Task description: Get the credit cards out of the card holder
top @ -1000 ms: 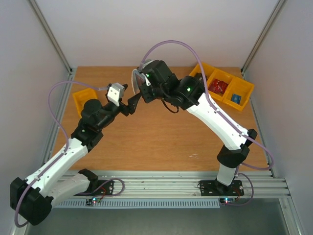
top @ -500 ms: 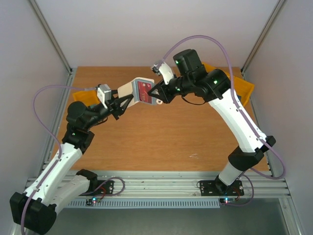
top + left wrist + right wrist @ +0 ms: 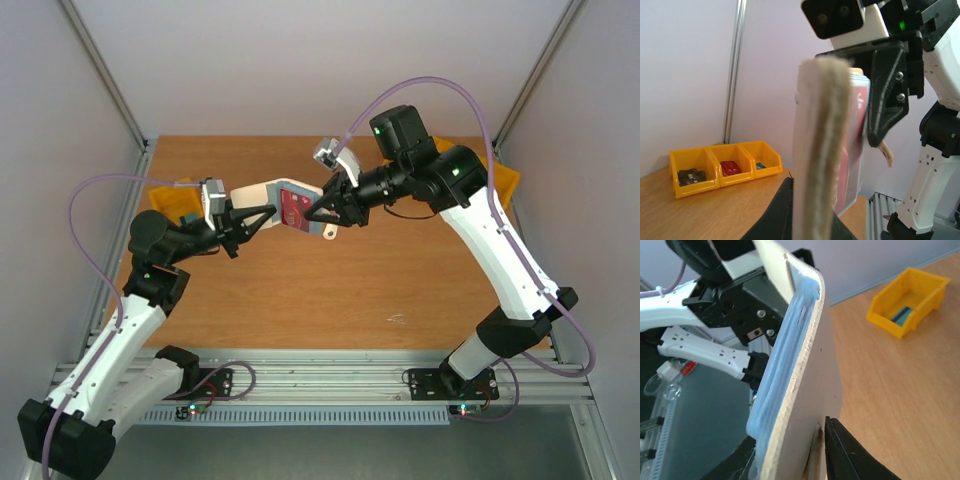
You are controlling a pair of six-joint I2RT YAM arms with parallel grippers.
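Midair, the card holder (image 3: 262, 195) hangs between both arms at upper centre, above the bench (image 3: 300, 290).
Its beige end is clamped by the left gripper (image 3: 262, 218); the right gripper (image 3: 322, 214) sits at the red card (image 3: 294, 207), hold unclear. The yellow bins (image 3: 737, 177) contain small items.

One card holder (image 3: 262, 195), one red card (image 3: 293, 207), four bins (image 3: 692, 172) (image 3: 730, 167) (image 3: 760, 160) (image 3: 907, 302)

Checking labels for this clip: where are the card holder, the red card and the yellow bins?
card holder (image 3: 255, 192), top view, its beige outer flap.
red card (image 3: 293, 207), top view, its face.
yellow bins (image 3: 735, 180), left wrist view, middle bin's front wall.
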